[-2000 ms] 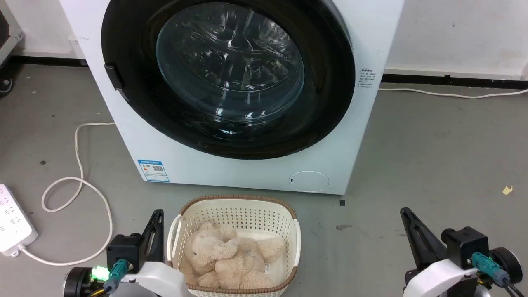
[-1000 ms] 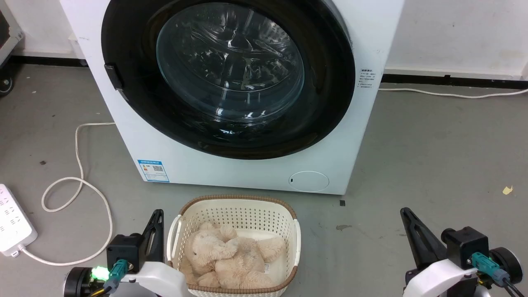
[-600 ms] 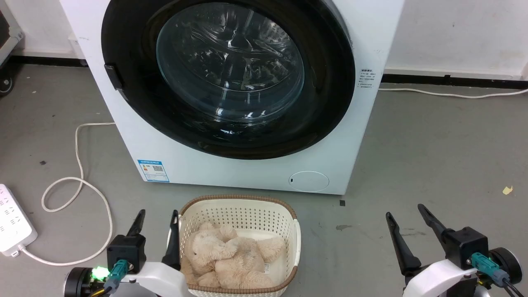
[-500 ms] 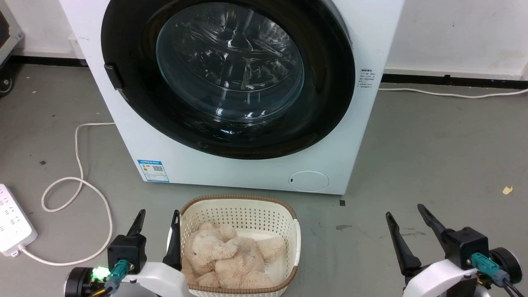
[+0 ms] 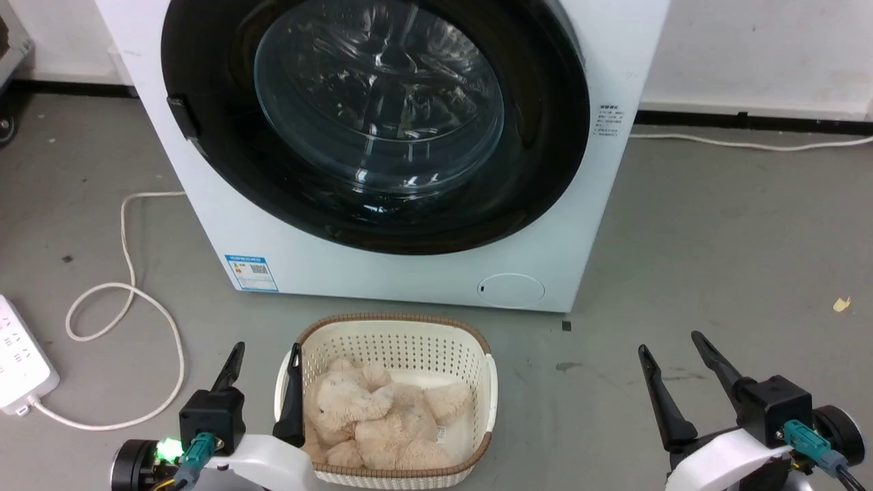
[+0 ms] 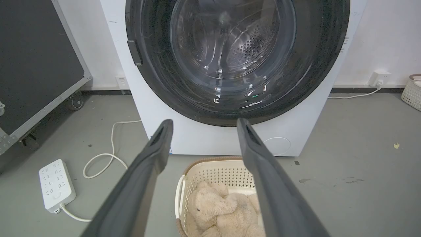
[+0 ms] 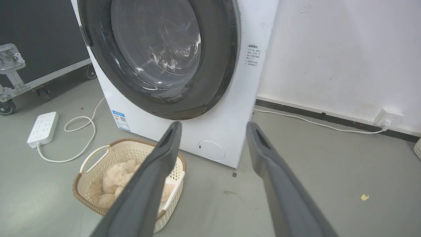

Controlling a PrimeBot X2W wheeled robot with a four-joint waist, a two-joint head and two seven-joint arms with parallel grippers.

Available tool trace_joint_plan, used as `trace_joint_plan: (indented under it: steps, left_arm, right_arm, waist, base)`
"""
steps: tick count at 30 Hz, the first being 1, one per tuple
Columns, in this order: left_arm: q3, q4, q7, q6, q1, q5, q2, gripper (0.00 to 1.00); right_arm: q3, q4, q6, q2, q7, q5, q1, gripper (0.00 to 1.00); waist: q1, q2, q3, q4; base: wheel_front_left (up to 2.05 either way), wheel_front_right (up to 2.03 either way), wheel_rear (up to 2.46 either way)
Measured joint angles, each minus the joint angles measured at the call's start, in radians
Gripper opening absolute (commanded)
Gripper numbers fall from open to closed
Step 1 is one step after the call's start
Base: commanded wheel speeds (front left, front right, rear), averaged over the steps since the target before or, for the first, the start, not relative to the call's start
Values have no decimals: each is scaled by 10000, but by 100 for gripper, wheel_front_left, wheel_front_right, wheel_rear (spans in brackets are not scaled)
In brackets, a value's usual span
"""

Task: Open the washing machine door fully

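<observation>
Filling the upper middle of the head view, the washing machine door [image 5: 375, 123] sits shut, flush against the front of the washing machine [image 5: 382, 276]. It is a large round disc: a wide glossy black ring surrounds a clear glass bowl at the centre, and bright streaks of reflected light run across the glass. Through the bowl the steel drum [image 6: 250, 49] shows, its wall dotted with small holes. A small dark tab [image 5: 179, 116] sits on the ring's left edge. The machine itself is a white box standing on the grey floor [image 5: 716, 239] against a white wall. On its front, a blue sticker [image 5: 251, 273] lies below the door at the lower left, a small round flap [image 5: 511, 290] sits at the lower right, and a patch of fine print [image 5: 609, 119] lies just right of the ring.

Just in front of the machine a cream basket [image 5: 392, 319] with a brown rim stands on the floor, with a beige plush toy [image 5: 382, 423] lying in it. A white power strip [image 5: 20, 361] and its looping cable [image 5: 123, 232] lie on the floor to the left.

The left gripper [image 5: 267, 348] hangs low, just left of the basket, its jaws apart and holding nothing. The right gripper [image 5: 668, 341] hangs well to the right of the basket, its jaws likewise apart and bare. Both are well short of the door.
</observation>
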Motion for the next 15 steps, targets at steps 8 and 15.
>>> trace_joint_plan:
  steps: [8,15]
  left_arm:
    - [-36,-128,-171,56,-114,-86,0,100]
    - [-56,-322,-305,92,-384,-117,2,100]
  right_arm:
    - [63,-119,0,-102,-142,-100,-332,100]
    - [115,-247,0,-347,-128,-94,-870,100]
  waist:
    - [0,0,371,59]
    - [1,0,793,150]
  base:
    - [0,0,0]
    - [0,0,0]
